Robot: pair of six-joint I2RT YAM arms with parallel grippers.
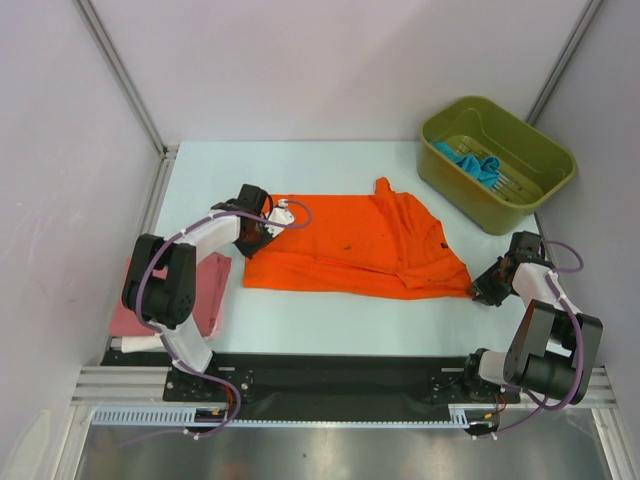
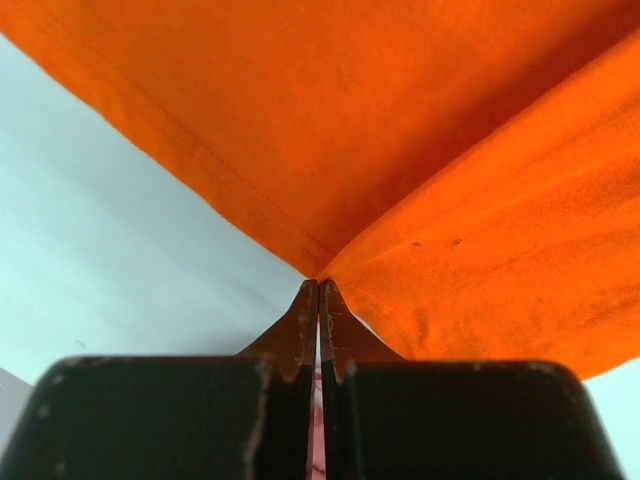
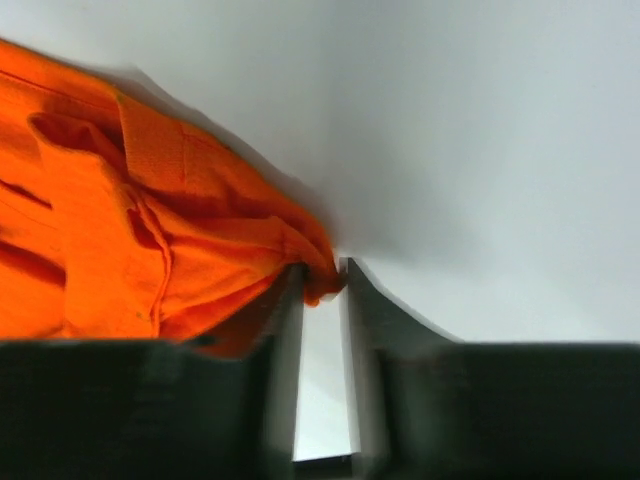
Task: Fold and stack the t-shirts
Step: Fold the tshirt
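— How does the orange t-shirt [image 1: 350, 240] look?
— Soft matte cloth, lying flat at centre frame on the pale table [image 1: 330, 325], with its right edge bunched. The left fingers [image 2: 300, 320] pinch its hemmed corner tight, and the right fingers [image 3: 365, 305] narrowly clamp a crumpled tip.

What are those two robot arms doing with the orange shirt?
They are folding t-shirts. The left gripper pinches one end of the orange t-shirt and the right gripper pinches the other end, with the shirt lying spread on the table. A pink t-shirt lies folded by the left arm, with white cloth under it. A teal-blue one waits in the green bin.
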